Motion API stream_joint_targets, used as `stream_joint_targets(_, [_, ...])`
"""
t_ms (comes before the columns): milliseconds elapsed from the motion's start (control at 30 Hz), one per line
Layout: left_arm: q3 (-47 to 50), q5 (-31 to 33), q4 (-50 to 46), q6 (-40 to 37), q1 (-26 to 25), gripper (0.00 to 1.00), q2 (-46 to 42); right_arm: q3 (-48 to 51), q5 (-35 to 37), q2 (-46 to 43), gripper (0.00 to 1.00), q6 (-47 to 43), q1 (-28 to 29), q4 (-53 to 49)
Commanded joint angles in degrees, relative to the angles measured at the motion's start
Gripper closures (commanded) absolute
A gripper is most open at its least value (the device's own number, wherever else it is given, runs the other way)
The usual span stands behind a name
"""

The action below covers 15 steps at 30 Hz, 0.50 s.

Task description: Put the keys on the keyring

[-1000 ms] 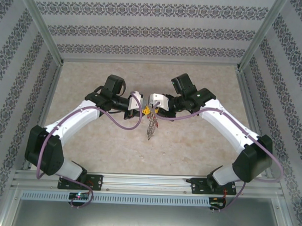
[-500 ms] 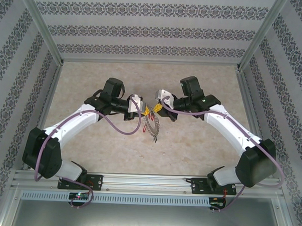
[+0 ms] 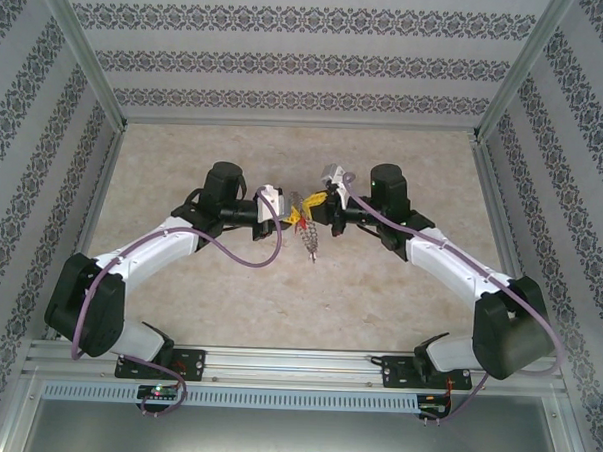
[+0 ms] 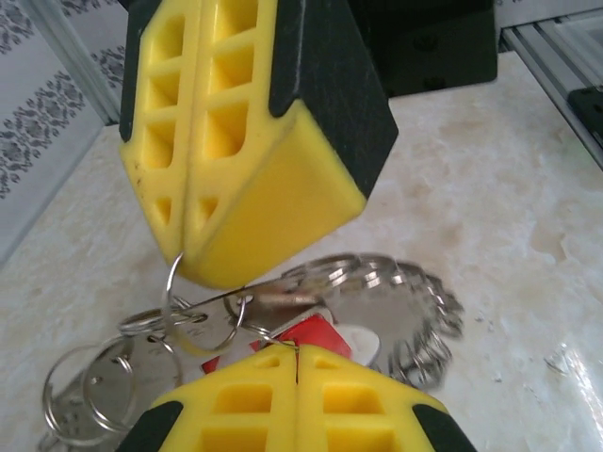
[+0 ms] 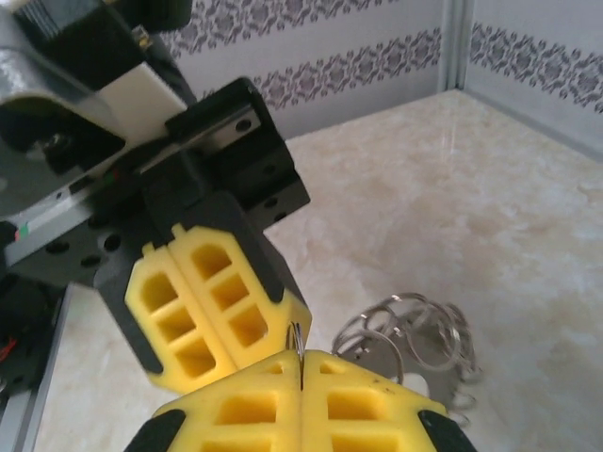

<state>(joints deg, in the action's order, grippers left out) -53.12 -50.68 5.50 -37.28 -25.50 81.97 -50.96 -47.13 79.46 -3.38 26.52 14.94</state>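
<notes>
left gripper [image 4: 297, 365] closed, tips at red key [image 4: 316, 334] beside keyring [image 4: 405, 301] | right gripper [image 5: 301, 372] clamped on small ring [image 5: 296, 341] just beside keyring

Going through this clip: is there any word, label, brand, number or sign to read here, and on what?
None can be read.
Keys: red heads, no lettering to make out.
Keyring: bare metal.
Left gripper and right gripper: plain yellow pads, unmarked.
Walls: printed ornament, not writing.
</notes>
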Motion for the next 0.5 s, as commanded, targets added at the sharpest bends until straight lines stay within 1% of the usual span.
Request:
stream_joint_targets(0, [1.97, -0.57, 5.39, 5.95, -1.13, 1.0, -0.15, 0.11, 3.62, 0.66, 1.0, 8.67, 2.5, 17.67])
stream_joint_targets(167, [4.83, 1.45, 10.73, 9.39, -1.14, 1.0, -1.44, 0.67, 8.26, 1.78, 1.0, 11.2, 4.38, 20.41])
stream_joint_targets(300, [5.72, 2.44, 9.83, 9.14, -1.08, 1.0, -2.97, 1.29, 8.47, 1.76, 1.0, 11.41, 4.33, 20.7])
stream_joint_targets(367, [6.26, 3.57, 8.74, 8.82, -0.9, 1.0, -4.28, 1.3, 8.4, 1.4, 1.0, 9.91, 4.19, 19.42])
stream_joint_targets(467, [6.44, 3.64, 6.05, 8.12, 0.08, 1.0, -5.95, 1.39, 8.03, 0.76, 1.0, 6.8, 3.9, 16.58])
